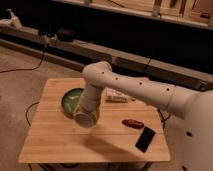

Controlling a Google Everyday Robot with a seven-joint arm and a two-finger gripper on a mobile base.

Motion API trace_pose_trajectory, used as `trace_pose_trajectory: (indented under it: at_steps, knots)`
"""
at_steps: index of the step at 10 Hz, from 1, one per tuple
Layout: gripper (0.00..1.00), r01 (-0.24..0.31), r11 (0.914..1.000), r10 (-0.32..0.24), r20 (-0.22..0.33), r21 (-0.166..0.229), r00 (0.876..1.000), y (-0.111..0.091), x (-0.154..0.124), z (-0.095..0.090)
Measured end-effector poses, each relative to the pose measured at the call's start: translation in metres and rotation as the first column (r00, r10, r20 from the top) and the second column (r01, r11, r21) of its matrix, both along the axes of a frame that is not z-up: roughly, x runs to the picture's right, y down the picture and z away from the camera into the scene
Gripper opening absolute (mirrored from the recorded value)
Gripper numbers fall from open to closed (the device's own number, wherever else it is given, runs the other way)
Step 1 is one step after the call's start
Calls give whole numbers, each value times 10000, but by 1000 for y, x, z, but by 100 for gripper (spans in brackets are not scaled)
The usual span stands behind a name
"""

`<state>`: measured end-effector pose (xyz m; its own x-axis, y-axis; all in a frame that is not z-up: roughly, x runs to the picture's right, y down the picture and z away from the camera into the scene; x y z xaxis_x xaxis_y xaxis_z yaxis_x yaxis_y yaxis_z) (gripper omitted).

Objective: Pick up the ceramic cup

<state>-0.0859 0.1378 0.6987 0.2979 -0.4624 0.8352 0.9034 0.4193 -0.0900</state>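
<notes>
Nearest the camera, the front of the wooden table [60, 150] is bare, with a black phone [145, 138] and a small red object [132, 123] off to the right. Above the middle of the table the arm [130, 87] bends down to the gripper [86, 116], which hangs above the boards just in front of the green bowl [70, 100]. At its tip is a pale round form, possibly the ceramic cup [85, 121] with its mouth turned to the camera, though the view is too poor to be sure. No other white cup shows on the table. If that reading is right, the grasp is made and the lift is under way, with only raising it clear left. Whether the gripper is open or closed on it, I cannot tell. To the right of the bowl lies a flat white item [116, 98], and beyond it the dark shelving
</notes>
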Motion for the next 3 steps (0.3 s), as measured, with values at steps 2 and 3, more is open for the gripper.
trace_pose_trajectory:
  at_steps: [2, 3]
  knots:
    - [0, 45, 10000, -45, 31, -12, 10000, 1, -2, 0]
    - [0, 31, 10000, -31, 19, -10, 10000, 1, -1, 0]
